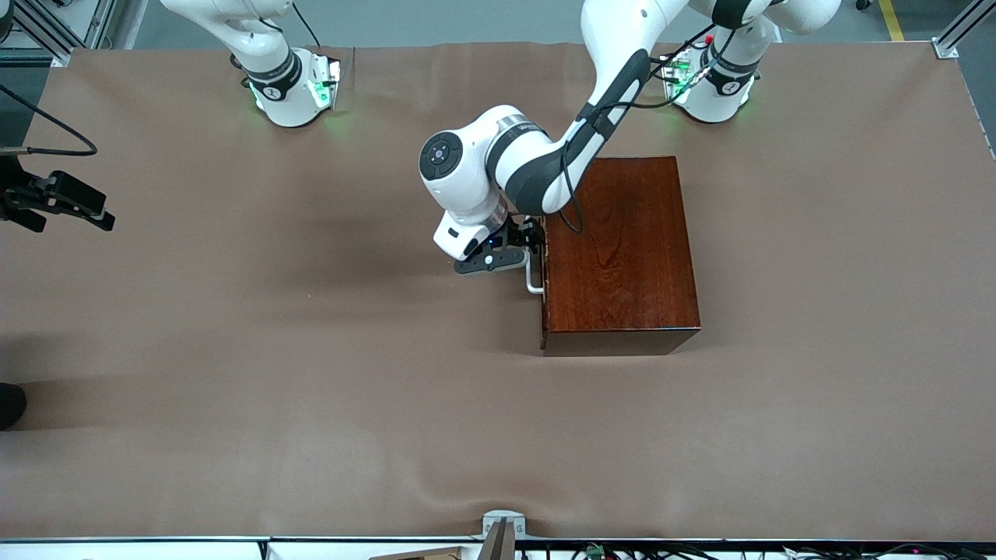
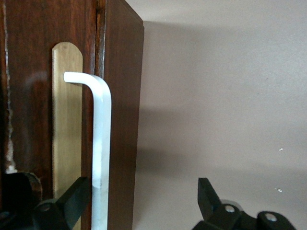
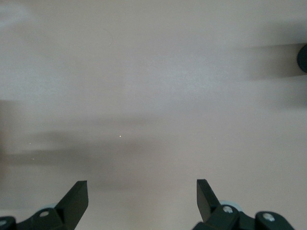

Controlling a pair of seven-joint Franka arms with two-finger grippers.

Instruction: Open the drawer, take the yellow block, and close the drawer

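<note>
The dark reddish-brown box [image 1: 622, 249] stands mid-table, and its drawer [image 2: 29, 86] is pushed in flush, facing the right arm's end of the table. A white bar handle [image 1: 534, 278] sticks out from a brass plate [image 2: 67, 120] on the drawer front. My left gripper [image 1: 523, 247] is at this handle [image 2: 101, 143], open. The bar lies between the fingers, close against one finger [image 2: 76, 196], with the other finger [image 2: 207, 194] well apart over bare cloth. The yellow block is hidden. My right gripper [image 1: 105, 214] waits open over the right arm's end of the table, its fingers [image 3: 76, 194] holding nothing.
Brown cloth [image 1: 311, 373] covers the whole table. A dark object [image 1: 11, 404] shows at the table edge by the right arm's end. A grey bracket [image 1: 502, 529] sits on the edge nearest the front camera.
</note>
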